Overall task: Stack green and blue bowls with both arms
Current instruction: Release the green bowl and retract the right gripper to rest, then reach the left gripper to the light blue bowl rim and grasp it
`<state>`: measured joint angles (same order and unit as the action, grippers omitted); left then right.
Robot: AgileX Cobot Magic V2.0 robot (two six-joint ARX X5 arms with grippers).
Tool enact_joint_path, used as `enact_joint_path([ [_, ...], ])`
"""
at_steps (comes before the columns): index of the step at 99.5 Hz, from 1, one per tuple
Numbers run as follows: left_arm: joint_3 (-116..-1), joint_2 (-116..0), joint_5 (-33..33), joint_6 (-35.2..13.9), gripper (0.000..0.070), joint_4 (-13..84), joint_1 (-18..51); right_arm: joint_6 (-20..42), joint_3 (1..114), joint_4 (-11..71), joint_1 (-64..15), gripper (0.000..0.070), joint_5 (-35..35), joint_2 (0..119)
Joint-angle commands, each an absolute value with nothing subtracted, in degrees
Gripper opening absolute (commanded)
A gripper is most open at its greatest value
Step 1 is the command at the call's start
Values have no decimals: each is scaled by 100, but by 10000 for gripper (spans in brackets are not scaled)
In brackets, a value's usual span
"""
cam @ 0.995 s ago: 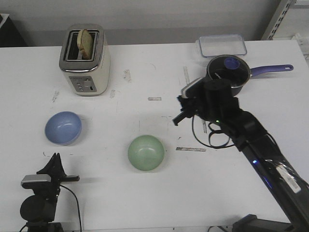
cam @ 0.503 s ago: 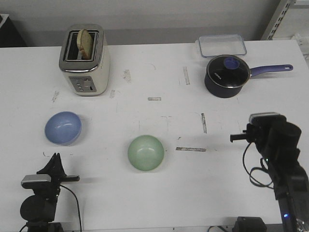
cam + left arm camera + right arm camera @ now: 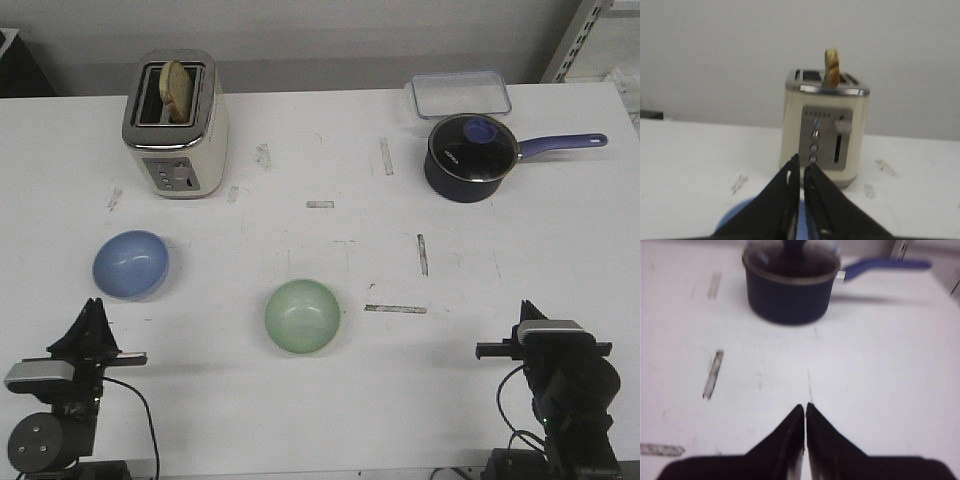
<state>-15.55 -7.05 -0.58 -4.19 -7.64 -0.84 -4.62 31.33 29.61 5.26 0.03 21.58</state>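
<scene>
The pale mint green bowl (image 3: 302, 315) sits upright on the white table near the front middle. The light periwinkle blue bowl (image 3: 131, 265) sits apart from it at the front left; a part of it shows behind the fingers in the left wrist view (image 3: 735, 226). My left gripper (image 3: 93, 318) is shut and empty, at the front left, just in front of the blue bowl (image 3: 801, 165). My right gripper (image 3: 531, 310) is shut and empty at the front right, well right of the green bowl (image 3: 805, 406).
A cream toaster (image 3: 175, 125) with a slice of bread stands at the back left, also in the left wrist view (image 3: 826, 127). A dark navy saucepan (image 3: 472, 157) with a long handle and a clear lidded box (image 3: 460, 95) stand at the back right. Tape marks dot the table.
My right arm has pulled back from the middle of the table near the saucepan to the front right edge. My left gripper has risen higher. The bowls have not moved.
</scene>
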Motion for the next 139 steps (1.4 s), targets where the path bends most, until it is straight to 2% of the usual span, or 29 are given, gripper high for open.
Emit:
enact_joint_path([
  [1, -2464, -1262, 3, -338, 3, -620, -82, -434, 3135, 2919, 526, 0, 5, 2196],
  [18, -4598, -3004, -30, 82, 4, 388, -99, -434, 3133, 2921, 521, 0, 3, 2314],
  [33, -6226, -4423, -27, 141, 14, 1361, -287, -434, 3133, 2917, 521, 0, 3, 2491],
  [39, -6753, -4976, -27, 381, 18, 1752, -351, -434, 3133, 2915, 521, 0, 3, 2547],
  [47, -7120, -5518, -27, 628, 106, 1957, -440, -434, 3133, 2912, 521, 0, 3, 2602],
  [54, -7236, -5927, -16, 631, 197, 1979, -642, -432, 3133, 2912, 521, 0, 3, 2602],
  [77, -7236, -7094, 226, 226, 417, 2641, -1129, -427, 3133, 2915, 517, 0, 1, 2598],
  [84, -7236, -7456, 360, 134, 461, 2952, -1275, -427, 3133, 2912, 508, 0, 1, 2598],
  [104, -7236, -8532, 569, 36, 464, 3642, -1452, -427, 3133, 2912, 473, 0, 1, 2598],
  [130, -7236, -9273, 897, 38, 460, 3712, -1444, -427, 3133, 2912, 473, 0, 1, 2598],
  [139, -7236, -9365, 906, 38, 437, 3730, -1444, -427, 3133, 2910, 473, 0, 1, 2598],
])
